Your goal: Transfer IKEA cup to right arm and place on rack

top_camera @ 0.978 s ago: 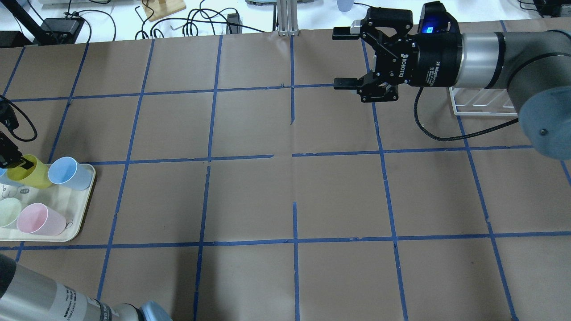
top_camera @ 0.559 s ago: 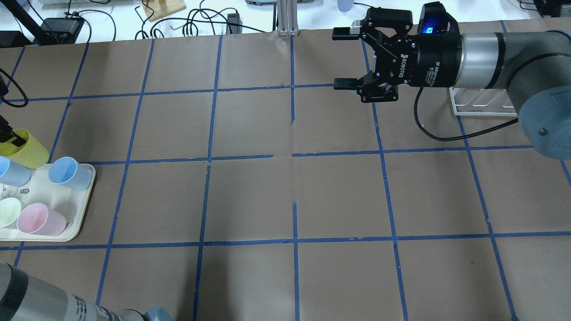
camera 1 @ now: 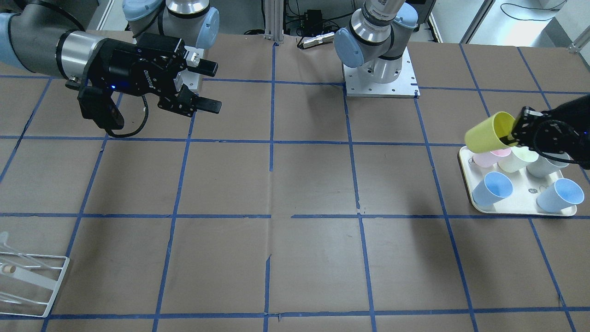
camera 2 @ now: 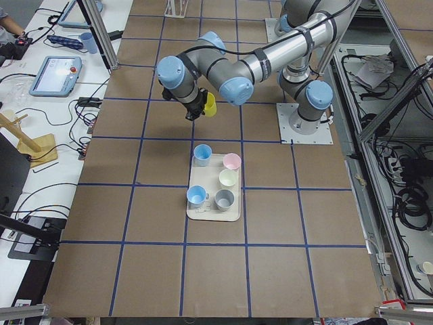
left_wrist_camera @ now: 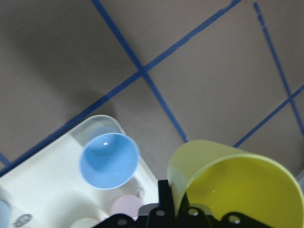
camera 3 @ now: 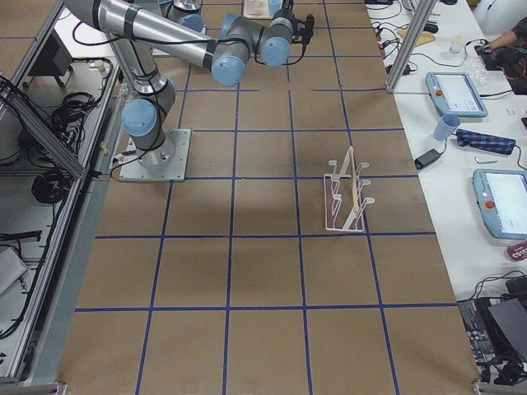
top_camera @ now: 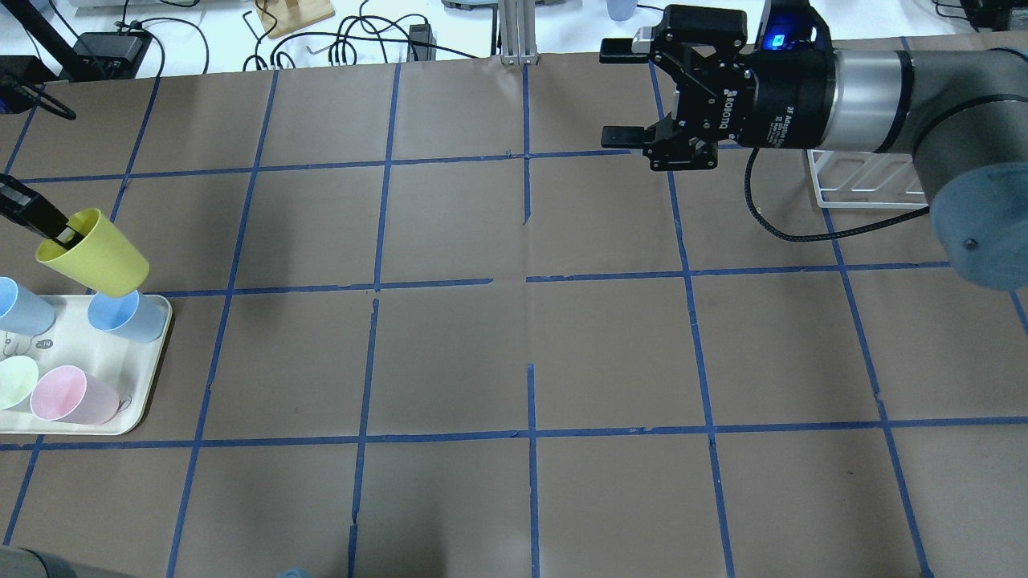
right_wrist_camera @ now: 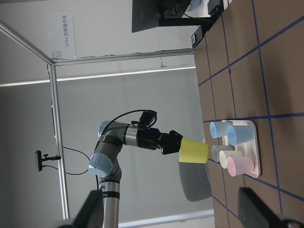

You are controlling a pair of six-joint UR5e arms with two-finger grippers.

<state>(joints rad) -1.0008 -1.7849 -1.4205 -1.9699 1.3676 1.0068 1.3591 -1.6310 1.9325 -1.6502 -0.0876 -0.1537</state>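
The bright yellow IKEA cup (top_camera: pixel 96 253) hangs tilted in the air over the far corner of the cream tray (top_camera: pixel 80 341). My left gripper (top_camera: pixel 59 232) is shut on its rim, one finger inside the cup. The cup also shows in the front view (camera 1: pixel 488 133), the left wrist view (left_wrist_camera: pixel 237 185) and the right wrist view (right_wrist_camera: pixel 194 150). My right gripper (top_camera: pixel 620 93) is open and empty, held high at the far right and pointing toward the left arm. The white wire rack (top_camera: pixel 863 181) stands behind the right arm, partly hidden; it shows whole in the right side view (camera 3: pixel 346 193).
The tray holds a light blue cup (top_camera: pixel 120 315) just under the yellow one, another light blue cup (top_camera: pixel 20 305), a pink cup (top_camera: pixel 68 395) and a pale green cup (top_camera: pixel 16 381). Brown paper with blue tape lines covers the table. Cables lie along the far edge.
My left gripper has lifted the yellow cup off the tray, carried it up and to the right, and tilted it. My right gripper has shifted slightly.
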